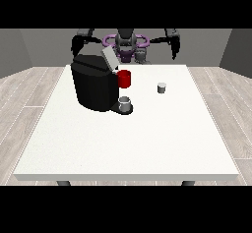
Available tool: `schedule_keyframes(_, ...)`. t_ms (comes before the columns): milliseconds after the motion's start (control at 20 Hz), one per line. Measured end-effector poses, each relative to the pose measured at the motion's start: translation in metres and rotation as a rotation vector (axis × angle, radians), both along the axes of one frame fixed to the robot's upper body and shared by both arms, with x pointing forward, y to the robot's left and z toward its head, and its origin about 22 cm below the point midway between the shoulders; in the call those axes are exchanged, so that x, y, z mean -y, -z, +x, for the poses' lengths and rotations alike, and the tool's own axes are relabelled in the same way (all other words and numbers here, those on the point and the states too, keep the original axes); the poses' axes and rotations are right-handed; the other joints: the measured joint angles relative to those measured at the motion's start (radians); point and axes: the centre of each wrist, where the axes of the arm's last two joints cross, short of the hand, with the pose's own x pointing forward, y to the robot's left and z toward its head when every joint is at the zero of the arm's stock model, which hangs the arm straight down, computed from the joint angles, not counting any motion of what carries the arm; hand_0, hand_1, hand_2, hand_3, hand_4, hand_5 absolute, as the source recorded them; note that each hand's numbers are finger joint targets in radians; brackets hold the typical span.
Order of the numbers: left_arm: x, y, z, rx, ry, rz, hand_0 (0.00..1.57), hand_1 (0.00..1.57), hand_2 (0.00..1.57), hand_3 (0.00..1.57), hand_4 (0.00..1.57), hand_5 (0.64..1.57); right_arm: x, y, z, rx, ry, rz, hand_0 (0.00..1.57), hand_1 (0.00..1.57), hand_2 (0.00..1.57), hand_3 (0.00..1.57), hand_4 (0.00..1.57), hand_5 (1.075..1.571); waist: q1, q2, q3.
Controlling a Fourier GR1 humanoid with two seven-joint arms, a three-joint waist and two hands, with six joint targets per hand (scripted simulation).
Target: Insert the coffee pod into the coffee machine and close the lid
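Starting reach | pod point(161, 87) sat right of machine point(93, 82), lid point(109, 58) up | hands' fingers unreadable | you needed to grasp pod first.

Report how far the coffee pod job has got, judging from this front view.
Nothing looks done yet. The coffee pod stands alone on the white table, apart from the coffee machine, whose lid is tilted up and open. Neither hand is on anything; both arms are raised behind the table, and the hands are too small to read. Left: grasp the pod, put it into the machine, close the lid.
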Motion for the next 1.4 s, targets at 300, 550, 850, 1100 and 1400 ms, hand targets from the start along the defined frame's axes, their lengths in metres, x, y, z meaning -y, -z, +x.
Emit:
schedule_keyframes(300, -0.027, -0.018, 0.033, -0.047, -0.022, 0.063, 0.00, 0.00, 0.00, 0.00, 0.00, 1.571, -0.015, -0.007, 0.008, 0.071, -0.010, 0.017, 0.00, 0.00, 0.00, 0.00, 0.17, 1.571, -0.047, 0.053, 0.0007)
schedule_keyframes(550, -0.041, -0.021, 0.055, -0.077, -0.031, 0.111, 0.00, 0.00, 0.00, 0.00, 0.00, 1.571, -0.024, -0.019, 0.020, 0.126, -0.035, 0.034, 0.00, 0.00, 0.00, 0.00, 0.19, 1.571, -0.079, 0.116, 0.0006)
schedule_keyframes(850, -0.065, -0.017, 0.073, -0.131, -0.086, 0.139, 0.00, 0.00, 0.00, 0.00, 0.00, 1.571, -0.026, -0.023, 0.021, 0.146, -0.075, 0.039, 0.00, 0.00, 0.00, 0.00, 0.26, 1.571, -0.114, 0.160, 0.0006)
schedule_keyframes(1100, -0.060, -0.011, 0.085, -0.186, -0.082, 0.207, 0.00, 0.00, 0.00, 0.00, 0.00, 1.571, -0.032, -0.024, 0.028, 0.116, -0.070, 0.035, 0.00, 0.00, 0.00, 0.00, 0.36, 1.571, -0.107, 0.166, 0.0005)
schedule_keyframes(1400, -0.053, -0.006, 0.095, -0.211, -0.053, 0.303, 0.10, 0.10, 0.50, 0.00, 0.00, 1.571, -0.032, -0.021, 0.037, 0.079, -0.052, 0.021, 0.00, 0.00, 0.00, 0.00, 0.39, 1.571, -0.100, 0.177, 0.0007)
